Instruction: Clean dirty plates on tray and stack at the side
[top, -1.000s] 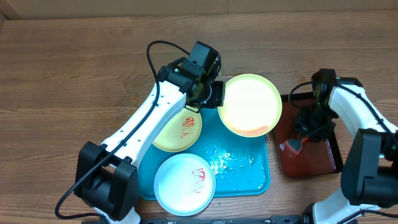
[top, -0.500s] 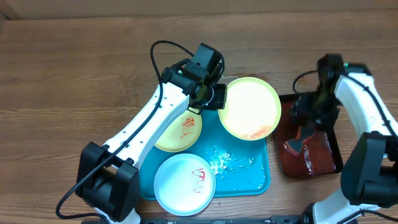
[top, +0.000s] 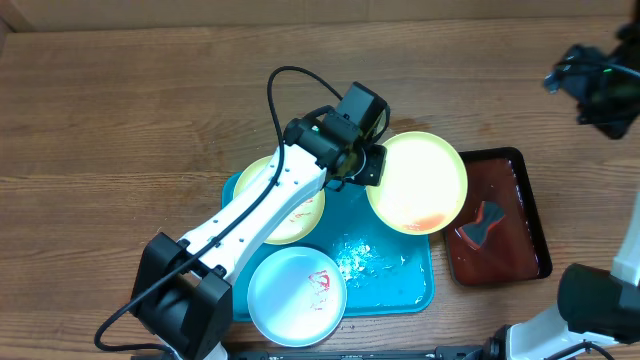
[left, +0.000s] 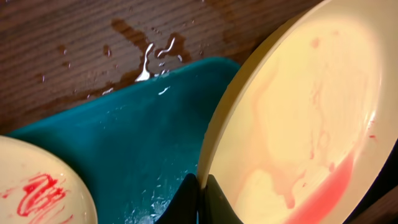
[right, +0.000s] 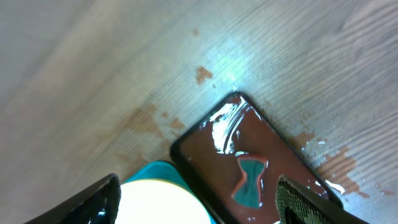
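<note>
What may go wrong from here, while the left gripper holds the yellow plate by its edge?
1. The left gripper pinches only the rim of the yellow plate, so the plate may slip or swing.
2. The red liquid pools at the plate's low edge and may drip past the blue tray onto the table.

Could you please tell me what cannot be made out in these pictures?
Overhead: the left arm covers much of the rear plate, hiding part of its smears.
Overhead: the right arm is blurred and cut by the edge.
Left wrist: the left gripper, pinching the rim of the held plate, is cut by the bottom edge.
Overhead: the bow-shaped thing in the dark tray is too small to identify.
</note>
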